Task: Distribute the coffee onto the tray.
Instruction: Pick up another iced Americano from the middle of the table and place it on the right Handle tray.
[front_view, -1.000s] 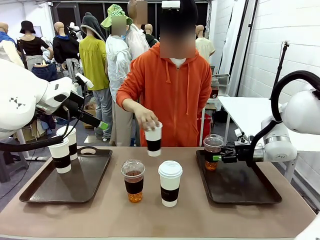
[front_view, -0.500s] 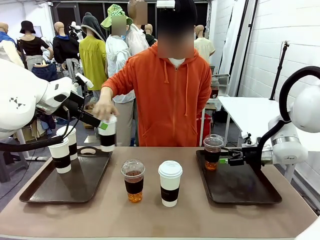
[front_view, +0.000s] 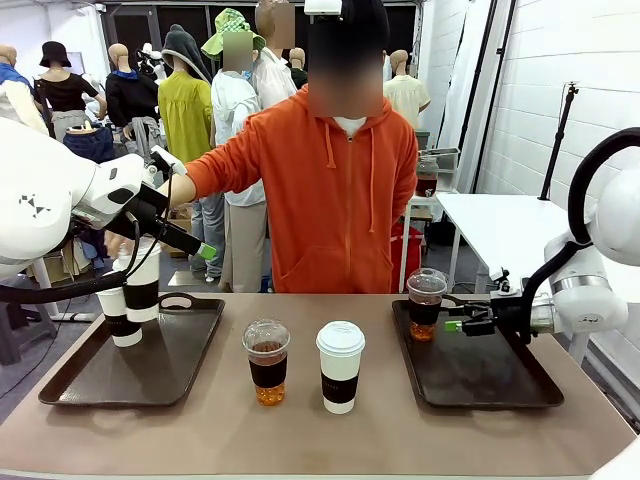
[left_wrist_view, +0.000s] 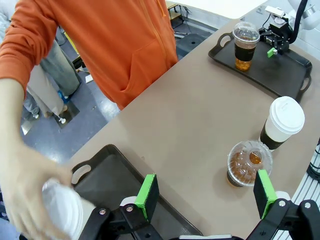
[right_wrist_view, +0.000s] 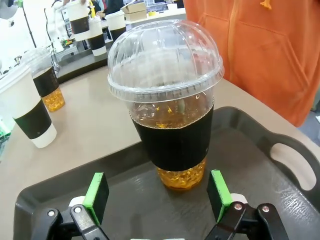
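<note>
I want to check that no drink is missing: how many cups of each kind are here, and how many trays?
White paper cups with lids: 4
Clear dome-lidded cups: 2
Trays: 2
Total: 8 things, 6 of them cups

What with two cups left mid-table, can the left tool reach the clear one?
Probably yes: the left tool is open, the clear cup stands apart from the white cup, and the person's hand is at the tray.
</note>
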